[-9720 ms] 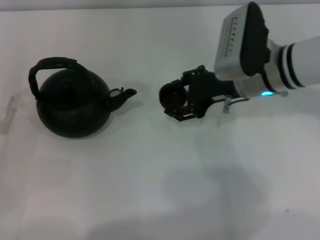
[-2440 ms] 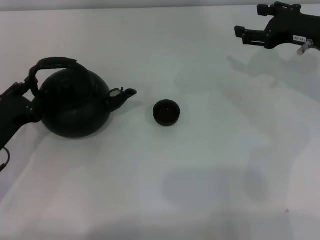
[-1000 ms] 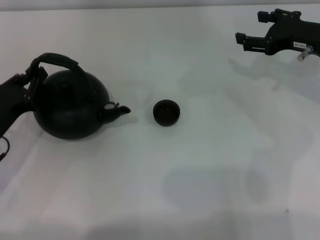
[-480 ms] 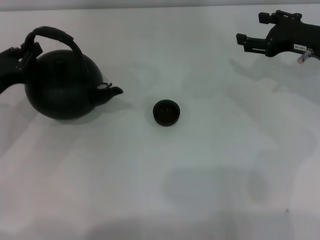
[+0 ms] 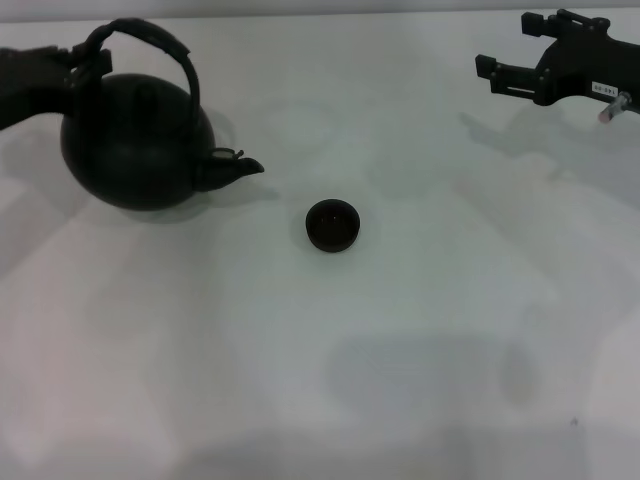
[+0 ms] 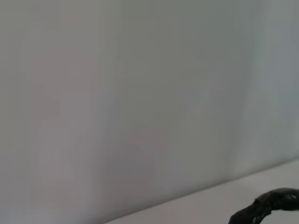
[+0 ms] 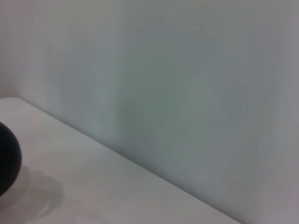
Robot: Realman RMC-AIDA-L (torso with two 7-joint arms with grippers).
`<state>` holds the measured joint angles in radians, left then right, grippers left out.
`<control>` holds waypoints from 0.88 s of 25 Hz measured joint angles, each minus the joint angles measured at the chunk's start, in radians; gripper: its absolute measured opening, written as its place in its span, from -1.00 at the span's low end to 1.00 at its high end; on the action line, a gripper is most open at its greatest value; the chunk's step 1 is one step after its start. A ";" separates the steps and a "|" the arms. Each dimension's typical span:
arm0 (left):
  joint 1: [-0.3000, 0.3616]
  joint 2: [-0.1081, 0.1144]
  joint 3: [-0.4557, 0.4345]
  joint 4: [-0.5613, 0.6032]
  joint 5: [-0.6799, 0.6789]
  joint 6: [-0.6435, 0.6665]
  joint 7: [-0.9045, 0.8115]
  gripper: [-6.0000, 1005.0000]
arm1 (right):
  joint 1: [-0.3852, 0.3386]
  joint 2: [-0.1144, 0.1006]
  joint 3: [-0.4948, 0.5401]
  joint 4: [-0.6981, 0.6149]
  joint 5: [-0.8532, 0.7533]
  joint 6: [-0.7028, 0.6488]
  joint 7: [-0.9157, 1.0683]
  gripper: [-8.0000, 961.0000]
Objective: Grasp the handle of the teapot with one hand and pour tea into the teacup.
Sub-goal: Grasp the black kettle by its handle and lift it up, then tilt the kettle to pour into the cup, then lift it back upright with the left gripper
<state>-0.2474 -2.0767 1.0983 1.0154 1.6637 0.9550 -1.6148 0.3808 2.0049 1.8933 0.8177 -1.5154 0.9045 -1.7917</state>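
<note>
The large black teapot (image 5: 135, 140) hangs above the white table at the far left, its spout (image 5: 236, 168) pointing right toward the teacup. My left gripper (image 5: 72, 62) is shut on the left end of the arched handle (image 5: 150, 35) and holds the pot up. The tiny black teacup (image 5: 331, 225) stands on the table to the right of the spout and nearer to me, apart from it. My right gripper (image 5: 505, 47) is open and empty at the far right, high over the table. A dark bit of the handle (image 6: 268, 205) shows in the left wrist view. The pot's round side (image 7: 7, 161) shows in the right wrist view.
The white table (image 5: 330, 380) carries only the cup and the shadows of the pot and arms. A pale wall stands behind the table's far edge.
My left gripper has lifted the teapot off the table and carried it up and away from me. The spout has swung slightly right. My right gripper has set the cup down on the table and moved up and away to the far right.
</note>
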 joint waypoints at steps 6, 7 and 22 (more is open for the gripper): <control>-0.013 -0.001 0.044 0.110 0.139 -0.026 -0.133 -0.65 | -0.002 0.000 0.006 -0.001 0.033 0.004 -0.018 0.76; -0.013 -0.001 0.056 0.126 0.158 -0.032 -0.154 -0.65 | -0.002 0.000 0.007 -0.002 0.041 0.004 -0.023 0.76; -0.033 0.000 0.278 0.420 0.615 -0.042 -0.561 -0.66 | -0.017 0.000 0.058 -0.012 0.108 0.022 -0.072 0.76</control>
<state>-0.2800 -2.0766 1.3763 1.4349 2.2788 0.9132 -2.1763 0.3637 2.0048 1.9515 0.8060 -1.4071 0.9269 -1.8637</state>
